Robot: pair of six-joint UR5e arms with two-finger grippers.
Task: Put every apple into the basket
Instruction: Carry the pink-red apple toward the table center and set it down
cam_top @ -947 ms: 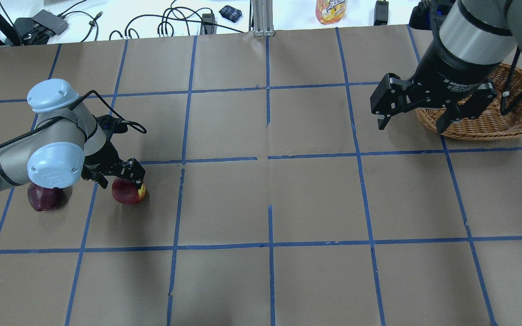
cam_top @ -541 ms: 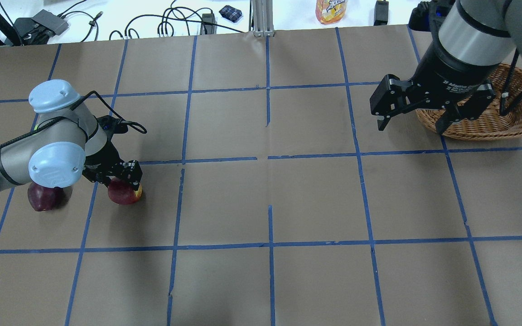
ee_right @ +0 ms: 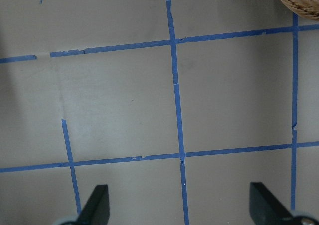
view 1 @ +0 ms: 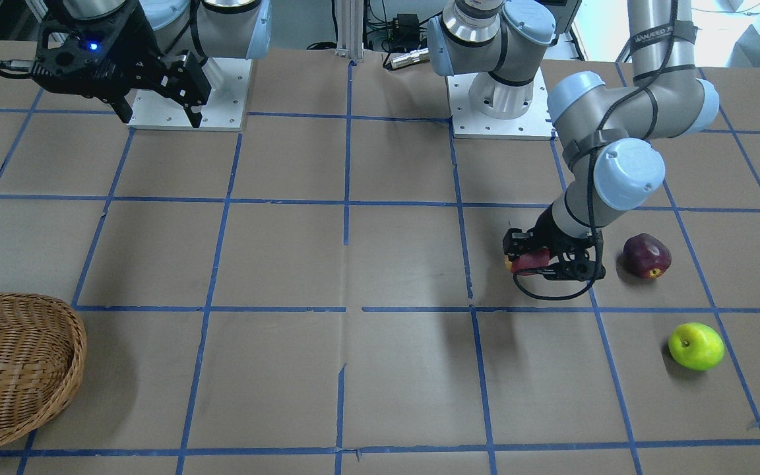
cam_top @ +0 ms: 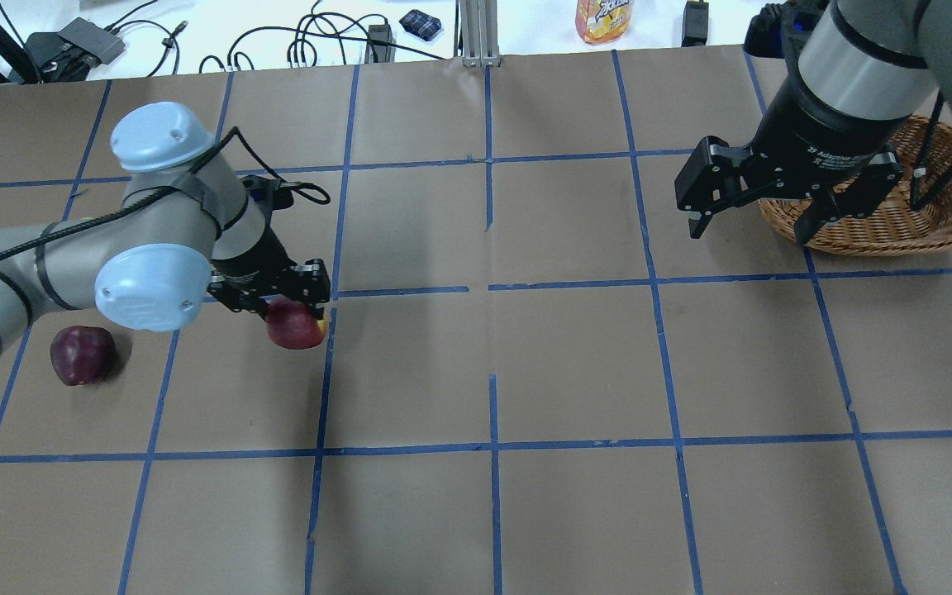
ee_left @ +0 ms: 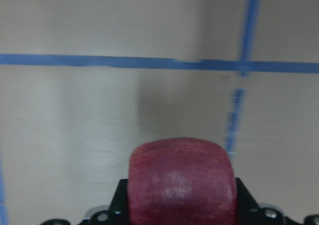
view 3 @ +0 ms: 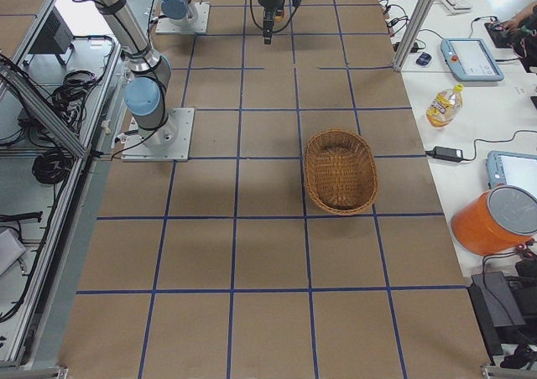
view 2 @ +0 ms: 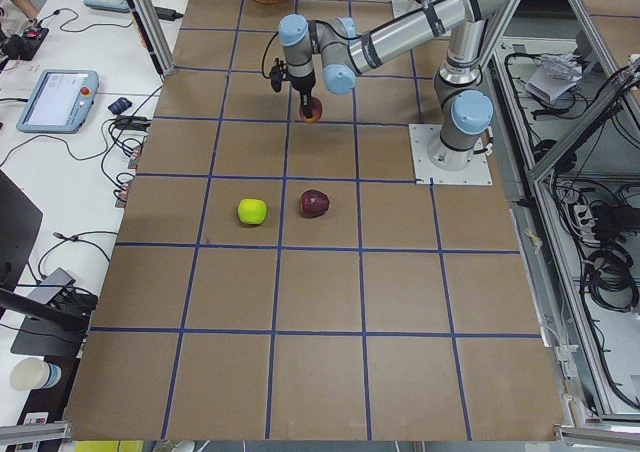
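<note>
The left gripper (cam_top: 290, 307) was closed around the red apple (cam_top: 296, 329), its fingers pressed against either side of the fruit, and the left wrist camera showed the apple (ee_left: 180, 180) filling the gap between them. The apple was clear of the table (cam_top: 575, 355). The dark maroon apple (cam_top: 82, 355) sat on the brown paper near the left arm's elbow, apart from the gripper. The green apple (view 1: 695, 346) lay on the operators' side of the maroon one, in the neighbouring taped square. The basket (cam_top: 889, 225) stood at the far right end of the table, well apart from all three apples, none of which was in it. In the view from the robot's right, the basket's (view 3: 340, 134) woven floor showed. The right gripper (cam_top: 750, 231) hung above the table well away from the basket, its fingers spread wide and holding nothing. Its wrist camera showed only taped paper between them and the basket's edge in a corner.
</note>
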